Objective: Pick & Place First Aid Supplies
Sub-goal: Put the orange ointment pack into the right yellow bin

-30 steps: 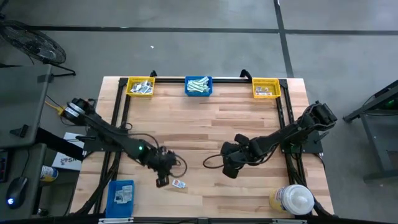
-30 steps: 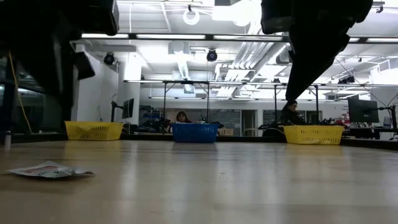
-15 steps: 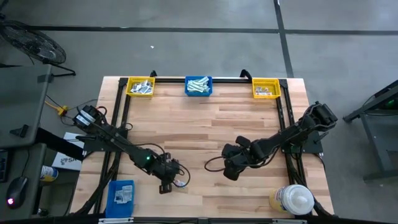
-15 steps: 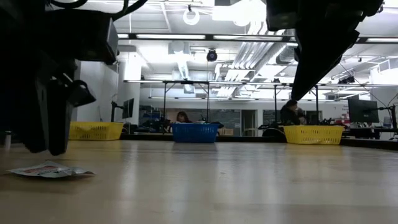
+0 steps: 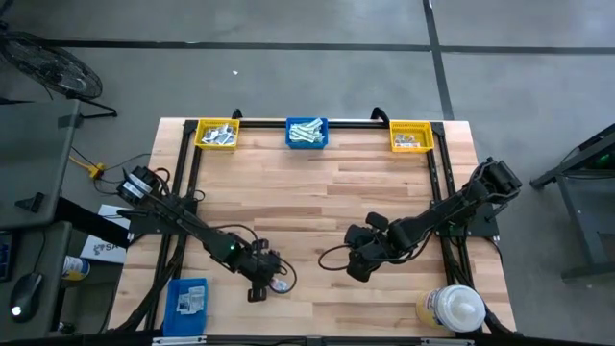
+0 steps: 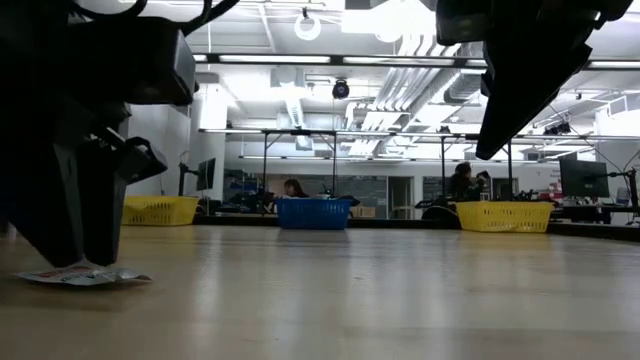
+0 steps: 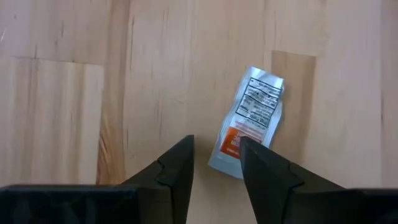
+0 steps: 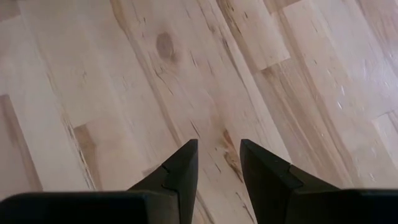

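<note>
One small silver-white packet with an orange mark (image 7: 251, 121) lies flat on the wood near the table's near-left part (image 5: 280, 284). My left gripper (image 7: 216, 148) is open with a narrow gap. It points down at the packet's nearer end, its tips low at the table (image 6: 72, 262). My right gripper (image 8: 218, 148) is open a little and hangs over bare wood near the table's middle (image 5: 357, 267), well above the surface. Small items lie in the far bins. My left gripper comes from above, pointing down. One fingertip (image 7: 258, 155) covers only an edge of the packet's orange-marked end (image 7: 227, 149), and the other fingertip stands beside it over bare wood. The packet lies flat on the table. I cannot tell whether the finger touches it.
Along the far edge stand a yellow bin (image 5: 217, 134), a blue bin (image 5: 307, 133) and another yellow bin (image 5: 411, 136). A blue bin holding packets (image 5: 187, 300) sits at the near-left corner. A large white-capped bottle (image 5: 452, 308) stands near-right. Bare wood lies between the arms.
My left gripper has moved a little toward the table's right and near edge and come down, from well above the table until its fingertips stand at the packet. The packet has stayed where it was.
</note>
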